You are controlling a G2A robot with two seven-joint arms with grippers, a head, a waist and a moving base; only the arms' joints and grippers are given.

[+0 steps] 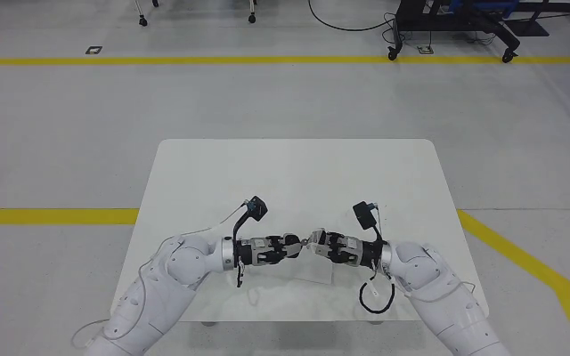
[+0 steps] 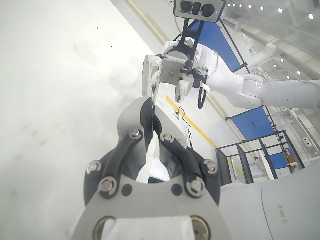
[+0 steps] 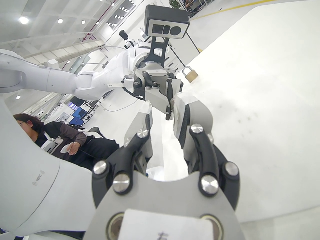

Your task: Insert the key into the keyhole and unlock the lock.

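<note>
Clamping key (image 2: 152,102) edge-on between left gripper (image 2: 150,113) pads, tip poking out toward right gripper (image 2: 165,98). Holding right jaws apart around that tip, one finger (image 2: 150,76) touching or just beside it; cannot tell which. Hovering both grippers nose to nose over the table (image 1: 223,169), near its front edge. Spotting the lock (image 3: 190,74) lying on the tabletop beyond the left gripper, well apart from the key. Getting broad white tabletop running out to the far and side edges.
</note>
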